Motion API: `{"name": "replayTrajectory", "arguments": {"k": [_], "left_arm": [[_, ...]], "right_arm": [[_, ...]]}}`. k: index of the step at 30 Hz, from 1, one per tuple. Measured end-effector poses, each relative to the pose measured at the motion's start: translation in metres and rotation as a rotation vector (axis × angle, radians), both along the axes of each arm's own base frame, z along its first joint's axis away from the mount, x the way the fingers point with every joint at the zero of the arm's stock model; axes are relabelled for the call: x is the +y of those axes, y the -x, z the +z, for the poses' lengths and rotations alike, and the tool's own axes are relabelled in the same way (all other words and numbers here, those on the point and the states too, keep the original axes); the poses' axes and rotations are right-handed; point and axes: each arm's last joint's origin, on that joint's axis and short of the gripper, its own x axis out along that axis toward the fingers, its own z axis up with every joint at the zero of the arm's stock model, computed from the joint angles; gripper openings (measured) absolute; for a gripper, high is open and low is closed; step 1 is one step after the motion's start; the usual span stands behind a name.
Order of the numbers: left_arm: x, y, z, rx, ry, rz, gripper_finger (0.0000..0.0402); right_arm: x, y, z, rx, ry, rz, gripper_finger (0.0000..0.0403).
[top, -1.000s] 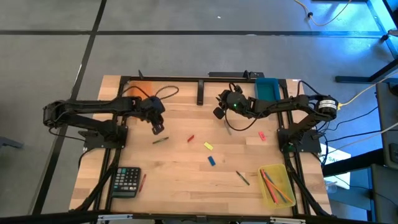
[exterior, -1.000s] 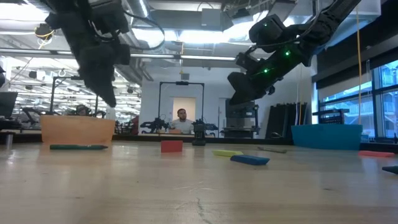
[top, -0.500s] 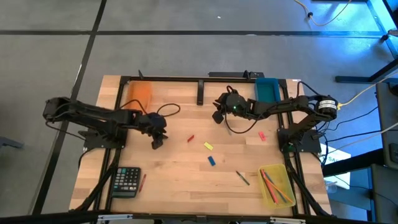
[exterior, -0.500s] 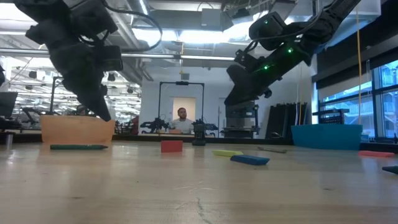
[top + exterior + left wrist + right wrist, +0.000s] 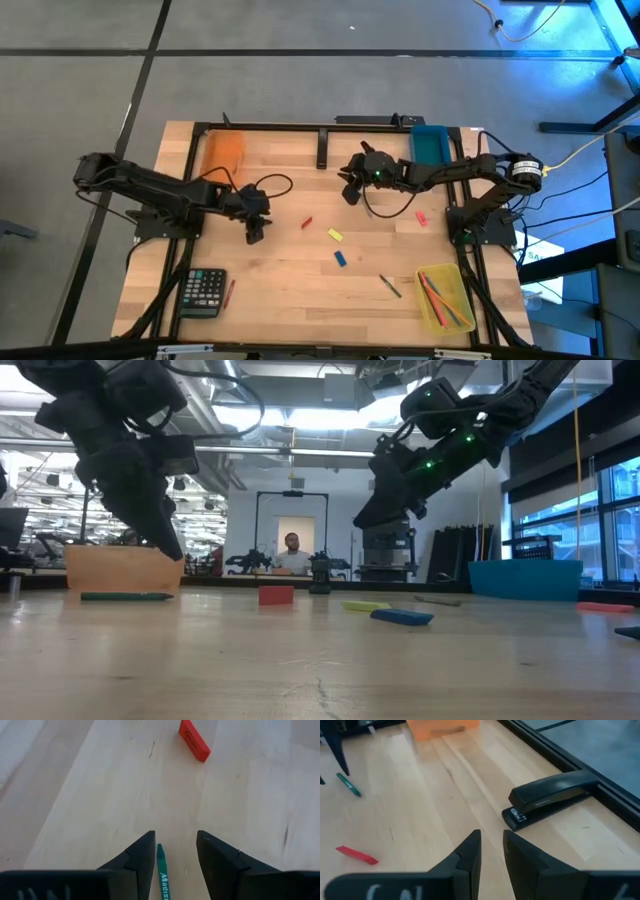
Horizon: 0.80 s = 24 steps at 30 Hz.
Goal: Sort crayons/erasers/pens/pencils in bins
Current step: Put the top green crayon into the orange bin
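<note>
A green pen (image 5: 161, 870) lies on the table at mid-left. My left gripper (image 5: 256, 234) hangs just above it, open, with one finger on either side of the pen's end and touching nothing. A short red eraser (image 5: 194, 740) lies ahead of it, toward the table's middle. My right gripper (image 5: 347, 192) hovers at the far middle, its fingers a narrow gap apart with nothing between them. A yellow eraser (image 5: 335, 235), a blue eraser (image 5: 341, 258) and a pink eraser (image 5: 421, 217) lie on the wood. The orange bin (image 5: 223, 150), teal bin (image 5: 429, 142) and yellow bin (image 5: 444, 297) stand apart.
A black stapler (image 5: 550, 797) lies at the far edge near my right gripper. A black calculator (image 5: 204, 292) and a thin red stick (image 5: 230, 292) lie near left. A pencil (image 5: 390, 286) lies near the yellow bin, which holds several long sticks.
My left gripper has gone toward the table's near edge and down, ending over the green pen. My right gripper has stayed in place and swung its fingers a little toward the table's left.
</note>
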Motion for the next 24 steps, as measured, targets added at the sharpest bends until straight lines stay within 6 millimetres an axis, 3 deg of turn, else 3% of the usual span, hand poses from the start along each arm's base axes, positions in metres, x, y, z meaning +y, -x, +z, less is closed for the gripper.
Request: {"name": "replayTrajectory", "arguments": {"k": [8,24], "left_arm": [[-0.003,-0.008,-0.015,0.061,-0.045,-0.043,0.0139],[-0.002,-0.008,-0.017,0.060,-0.037,0.023,0.0139]], "right_arm": [[0.000,0.000,0.000,-0.002,-0.006,-0.004,0.0085],[0.000,0.000,0.000,0.000,-0.002,-0.003,0.0085]]}}
